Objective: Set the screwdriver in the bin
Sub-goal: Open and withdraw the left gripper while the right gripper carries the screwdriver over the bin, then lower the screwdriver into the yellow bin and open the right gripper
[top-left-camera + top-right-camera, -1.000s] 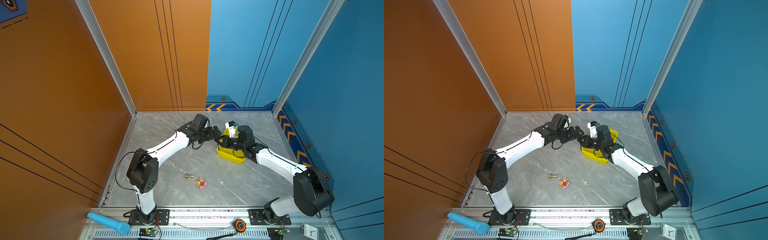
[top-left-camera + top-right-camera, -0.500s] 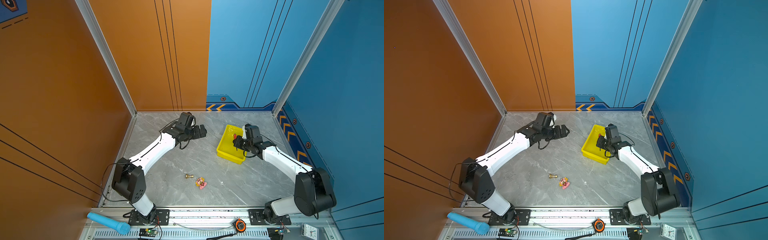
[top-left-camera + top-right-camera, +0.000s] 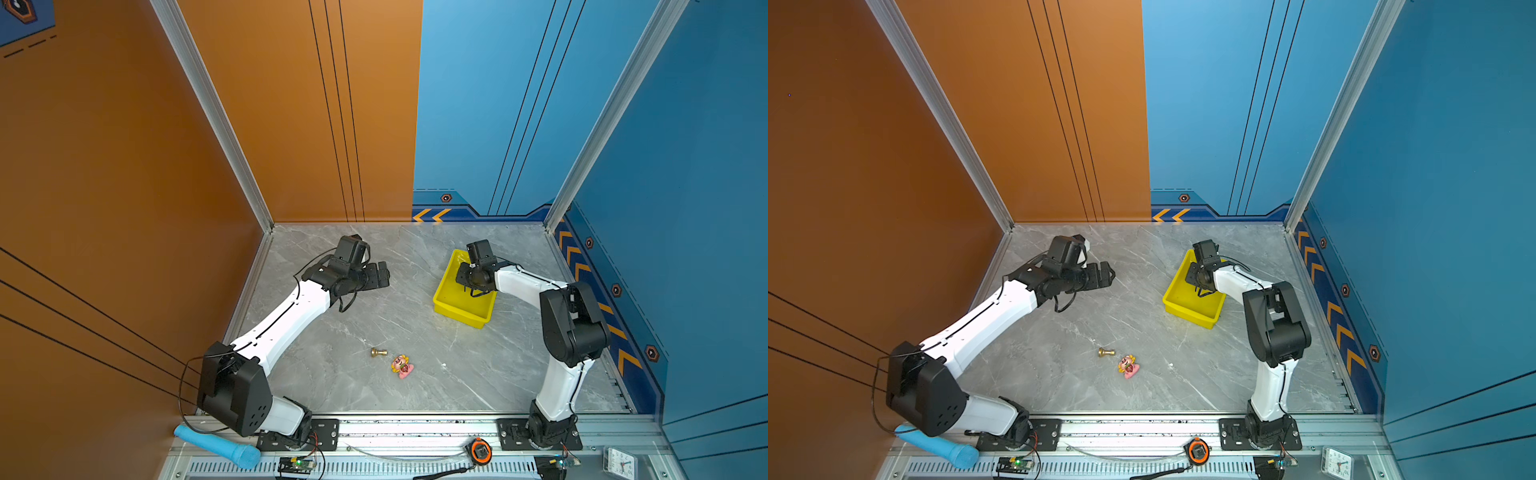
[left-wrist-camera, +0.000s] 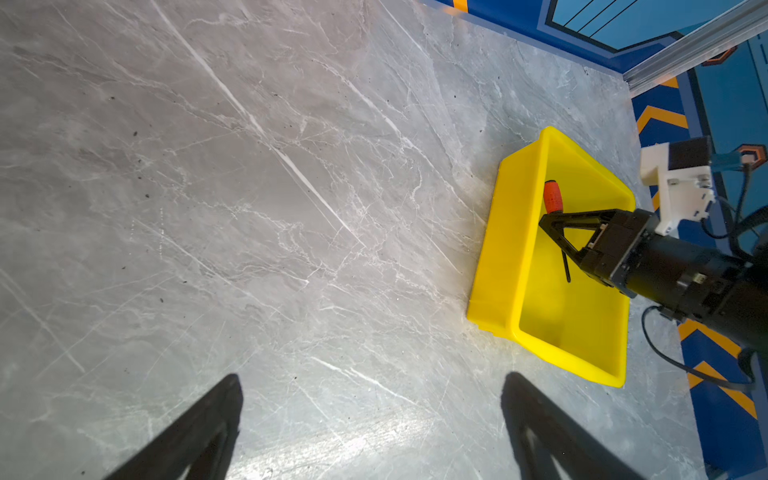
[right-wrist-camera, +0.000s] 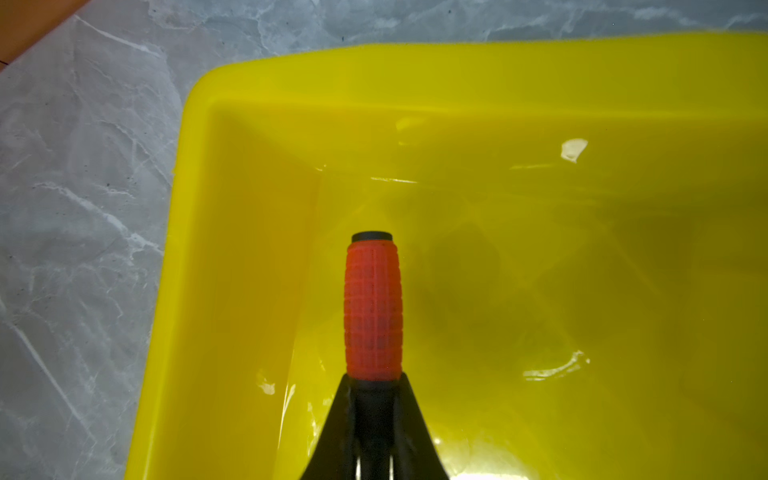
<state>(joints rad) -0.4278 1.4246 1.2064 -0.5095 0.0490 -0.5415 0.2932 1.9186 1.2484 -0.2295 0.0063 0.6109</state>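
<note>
Yellow bin (image 3: pixel 457 311) under bent right arm (image 3: pixel 519 282); fingers (image 5: pixel 332 434) pinch screwdriver (image 5: pixel 372 307).

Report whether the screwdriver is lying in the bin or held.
Held: the right gripper is shut on the screwdriver over the bin, not released; floor contact unclear.

Slim screwdriver (image 5: pixel 372 311): ribbed red-orange handle, black end cap, black collar, thin black shaft; pinched at the collar between the closed fingers of the right claw (image 5: pixel 374 388); handle jutting forward past the fingertips, shaft slanting back beneath the claw; held over the inside of the bin, tip contact with its floor not clear. Bright yellow bin (image 5: pixel 232 291): rectangular, low walls, rolled rim, glossy inside; sitting flat on the grey marbled desk (image 5: pixel 83 208), directly under the claw, one corner just ahead of the handle's end.
</note>
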